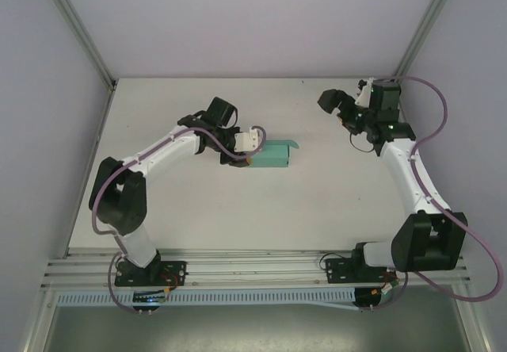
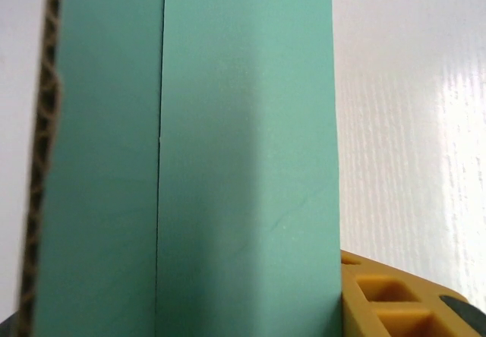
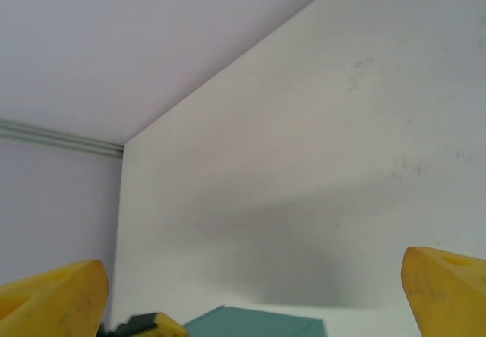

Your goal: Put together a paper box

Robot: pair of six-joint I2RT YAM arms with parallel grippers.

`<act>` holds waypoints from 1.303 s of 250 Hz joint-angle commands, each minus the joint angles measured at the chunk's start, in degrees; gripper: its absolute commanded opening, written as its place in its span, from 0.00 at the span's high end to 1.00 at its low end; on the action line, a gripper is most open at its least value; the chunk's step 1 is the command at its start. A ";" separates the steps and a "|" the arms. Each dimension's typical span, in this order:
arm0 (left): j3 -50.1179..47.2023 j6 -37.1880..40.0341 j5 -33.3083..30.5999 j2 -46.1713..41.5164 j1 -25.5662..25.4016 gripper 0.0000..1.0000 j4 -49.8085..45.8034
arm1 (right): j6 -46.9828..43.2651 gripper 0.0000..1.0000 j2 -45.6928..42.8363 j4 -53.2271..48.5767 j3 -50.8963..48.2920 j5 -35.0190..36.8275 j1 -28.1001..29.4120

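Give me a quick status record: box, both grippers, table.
paper box: teal, folded into a small flat box, held up above mid-table
left gripper: closed on the box's end nearest the left arm; yellow finger flush against its side
right gripper: jaws wide open, holding nothing, well apart from the box at back right
table: white, carries nothing

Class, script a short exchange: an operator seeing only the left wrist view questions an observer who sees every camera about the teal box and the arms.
Operator: I see teal card up close. Where is the box?
Observer: The paper box is held up over the middle of the table, the left gripper at its left end.
Operator: And the other arm?
Observer: The right gripper hangs open near the far right corner, apart from the box.
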 commanded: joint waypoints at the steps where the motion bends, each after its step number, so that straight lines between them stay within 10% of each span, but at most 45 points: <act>1: 2.15 -2.22 6.63 3.29 1.83 0.60 -9.04 | -15.55 0.01 -1.52 6.89 -2.27 -3.14 1.84; 79: 3.09 -5.30 3.27 7.78 2.28 0.60 -7.15 | -39.65 0.16 4.70 -7.17 0.64 -9.35 12.64; 222: 4.59 -7.41 2.01 9.03 2.24 0.59 -7.41 | -46.62 0.38 17.68 -18.20 8.09 0.70 19.38; 305: 5.73 -8.21 0.10 9.82 2.24 0.59 -7.57 | -45.72 0.98 20.62 -23.69 12.87 2.60 20.38; 326: 6.16 -9.00 0.47 9.67 2.20 0.59 -6.75 | -41.71 1.00 20.55 -24.53 13.25 2.48 20.49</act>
